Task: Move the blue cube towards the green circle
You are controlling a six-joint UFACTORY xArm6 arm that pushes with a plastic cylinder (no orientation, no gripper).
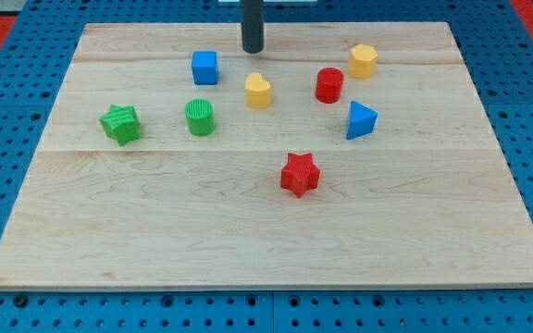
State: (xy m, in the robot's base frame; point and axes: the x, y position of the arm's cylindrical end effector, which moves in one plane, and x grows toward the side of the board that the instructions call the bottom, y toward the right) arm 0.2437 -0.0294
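The blue cube [204,67] sits on the wooden board near the view's top, left of centre. The green circle [200,117], a ridged cylinder, stands just below it with a small gap between them. My tip [252,50] is at the view's top centre, to the right of the blue cube and slightly above it, not touching any block.
A green star [120,124] lies left of the green circle. A yellow heart [258,91], red cylinder [329,85], yellow hexagon [363,60], blue triangle [360,120] and red star [299,174] lie to the right. The board's top edge [155,25] runs just behind my tip.
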